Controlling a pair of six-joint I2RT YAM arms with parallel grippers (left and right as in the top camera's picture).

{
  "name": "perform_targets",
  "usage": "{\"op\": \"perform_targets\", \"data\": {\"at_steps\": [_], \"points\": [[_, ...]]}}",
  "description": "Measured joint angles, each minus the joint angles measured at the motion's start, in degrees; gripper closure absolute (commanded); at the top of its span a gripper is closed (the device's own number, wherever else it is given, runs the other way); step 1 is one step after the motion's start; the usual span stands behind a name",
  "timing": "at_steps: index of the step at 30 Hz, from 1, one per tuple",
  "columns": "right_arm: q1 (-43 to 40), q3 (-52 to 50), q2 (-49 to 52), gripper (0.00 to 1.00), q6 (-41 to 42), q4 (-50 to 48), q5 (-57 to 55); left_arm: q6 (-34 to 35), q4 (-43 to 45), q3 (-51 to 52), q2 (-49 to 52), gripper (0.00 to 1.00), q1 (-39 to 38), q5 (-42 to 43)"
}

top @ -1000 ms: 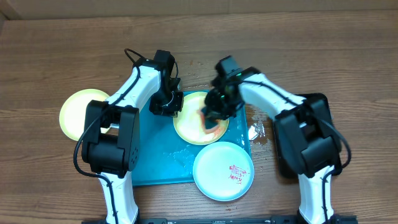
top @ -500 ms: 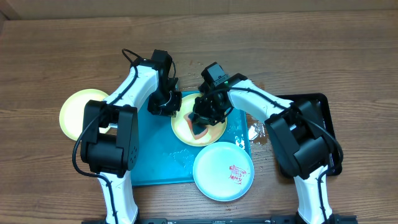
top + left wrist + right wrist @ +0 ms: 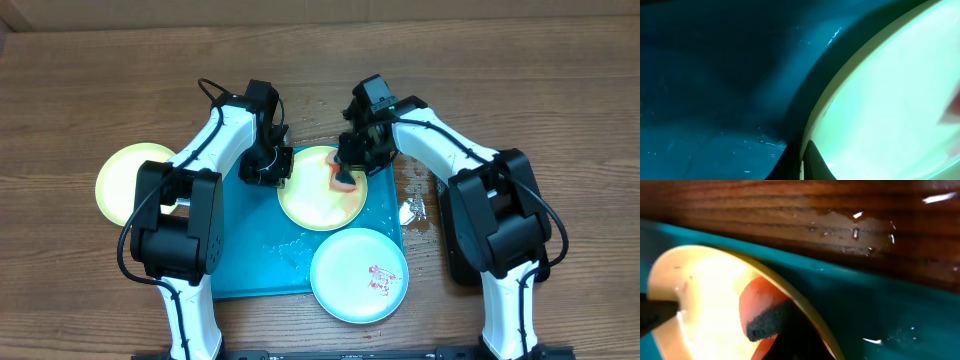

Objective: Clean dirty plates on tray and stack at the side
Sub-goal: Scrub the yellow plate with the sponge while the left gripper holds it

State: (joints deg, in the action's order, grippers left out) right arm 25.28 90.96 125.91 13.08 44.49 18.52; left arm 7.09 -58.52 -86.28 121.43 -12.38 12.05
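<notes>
Overhead, first: wooden table (image 3: 100, 80); on it the turquoise tray (image 3: 245, 250), long side towards the arms. Item one, yellow-green plate (image 3: 315, 205), lying flat in the far right part of the tray. Left gripper (image 3: 270, 172) sits at this plate's left rim, jaws closed down on the edge. Right gripper (image 3: 348, 172) is over the plate's far right part, jaws clamped on an orange sponge (image 3: 342, 182), which rests on the plate. Item two, light-blue plate (image 3: 358, 275), red smear near its centre, overlapping the near right corner of the tray and partly over the table. Item three, second yellow-green plate (image 3: 130, 185), on the bare table just left of the tray, with no smear visible. Wet patch (image 3: 410, 210) on the wood to the right of the tray. Left wrist view: dark wet tray floor (image 3: 715, 75), the yellow-green plate's curved rim and pale face (image 3: 890, 90) filling the right side, two dark fingertips (image 3: 815, 165) at the rim; a pinkish blur at the right edge is possibly the sponge. Right wrist view: plate (image 3: 700, 290) close up, sponge (image 3: 757, 297) with a dark scouring face pressed at its rim, tray (image 3: 880, 310) beyond, then wet table (image 3: 765, 215).
</notes>
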Motion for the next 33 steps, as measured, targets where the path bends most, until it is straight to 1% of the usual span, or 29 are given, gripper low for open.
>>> {"op": "perform_targets", "data": {"at_steps": [5, 11, 16, 22, 28, 33], "points": [[1.62, 0.63, -0.02, 0.96, -5.60, 0.09, -4.24, 0.00, 0.02, 0.00, 0.00, 0.96, 0.00, 0.00], [5.20, 1.40, -0.22, 0.96, -11.89, 0.13, -13.03, -0.02, 0.04, 0.00, 0.00, 0.95, 0.00, 0.00], [9.11, 1.73, -0.28, 0.96, -14.88, 0.13, -23.37, -0.04, 0.02, 0.00, 0.00, 0.96, 0.00, 0.00], [11.30, 1.73, -0.22, 0.96, -17.44, -0.20, -30.77, -0.04, 0.02, 0.00, 0.00, 0.96, 0.00, 0.00], [11.45, 1.90, -0.11, 0.96, -18.32, 1.36, -32.94, -0.07, 0.07, 0.00, 0.00, 0.95, 0.00, 0.37], [10.73, 2.64, -0.09, 0.96, -18.08, 6.12, -33.09, -0.04, 0.44, 0.00, 0.00, 0.95, -0.02, 1.11]]}}
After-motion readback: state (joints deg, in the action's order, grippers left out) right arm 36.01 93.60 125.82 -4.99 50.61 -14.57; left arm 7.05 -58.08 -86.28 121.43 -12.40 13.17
